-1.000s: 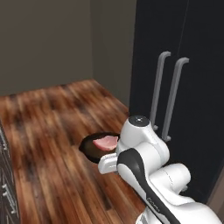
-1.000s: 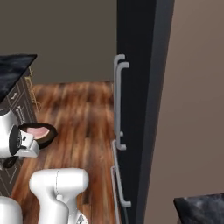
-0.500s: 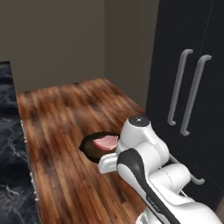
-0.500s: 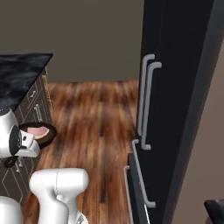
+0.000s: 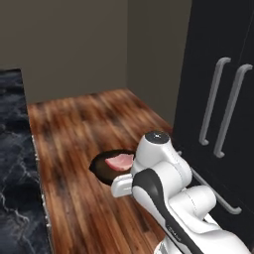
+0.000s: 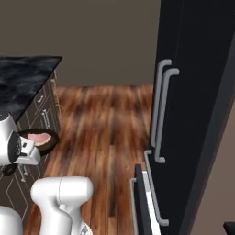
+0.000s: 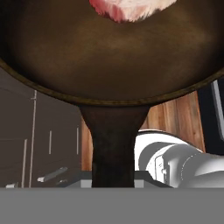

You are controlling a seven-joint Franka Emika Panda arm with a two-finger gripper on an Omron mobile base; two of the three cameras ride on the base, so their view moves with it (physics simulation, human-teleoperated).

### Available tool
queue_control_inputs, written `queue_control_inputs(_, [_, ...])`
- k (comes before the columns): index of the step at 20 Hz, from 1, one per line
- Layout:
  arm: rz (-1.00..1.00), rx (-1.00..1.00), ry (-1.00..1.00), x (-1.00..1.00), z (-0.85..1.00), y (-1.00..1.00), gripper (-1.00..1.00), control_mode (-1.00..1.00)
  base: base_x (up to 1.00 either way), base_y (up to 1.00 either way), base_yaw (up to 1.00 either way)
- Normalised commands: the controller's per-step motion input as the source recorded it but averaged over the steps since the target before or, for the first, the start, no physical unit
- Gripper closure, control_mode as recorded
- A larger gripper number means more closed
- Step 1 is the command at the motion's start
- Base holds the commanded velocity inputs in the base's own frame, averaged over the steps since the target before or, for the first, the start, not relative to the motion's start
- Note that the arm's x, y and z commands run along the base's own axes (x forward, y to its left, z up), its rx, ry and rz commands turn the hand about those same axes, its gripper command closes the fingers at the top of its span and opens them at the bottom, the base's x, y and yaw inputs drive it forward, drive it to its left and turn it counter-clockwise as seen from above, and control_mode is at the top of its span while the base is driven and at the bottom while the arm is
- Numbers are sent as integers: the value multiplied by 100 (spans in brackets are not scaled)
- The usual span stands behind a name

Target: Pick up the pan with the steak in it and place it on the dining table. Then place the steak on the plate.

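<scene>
My gripper (image 5: 119,182) is shut on the handle (image 7: 112,144) of the dark pan (image 5: 105,167), holding it level in the air above the wooden floor. The pink steak (image 5: 119,161) lies in the pan, toward its right side. The hand view looks along the handle into the brown pan (image 7: 109,52), with the steak (image 7: 131,8) at the top edge. From the right base view the pan (image 6: 42,140) and steak (image 6: 39,137) hang beside the black marble dining table (image 6: 23,80). That table (image 5: 15,149) runs along the left edge. The plate is out of view.
A tall black fridge with long grey handles (image 5: 218,109) stands to the right, close to my arm, and its handles (image 6: 160,114) show again from the other side. Dark drawer fronts (image 6: 43,114) sit under the table. Wooden floor (image 5: 84,119) stretches ahead to a grey wall.
The whole picture has shifted, so the base has turned. The marble table has come into view on the left. The pan stays in the gripper in the same spot beside the arm.
</scene>
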Motion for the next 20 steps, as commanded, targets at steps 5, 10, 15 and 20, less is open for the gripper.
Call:
queue_control_inputs(5, [0,0,0,0,0,0,100,100,98,5,3])
queue_control_inputs(10, [0,0,0,0,0,0,100,100,100,5,4])
queue_control_inputs(15, [0,0,0,0,0,0,100,100,100,10,5])
queue_control_inputs(20, [0,0,0,0,0,0,100,100,100,11,5])
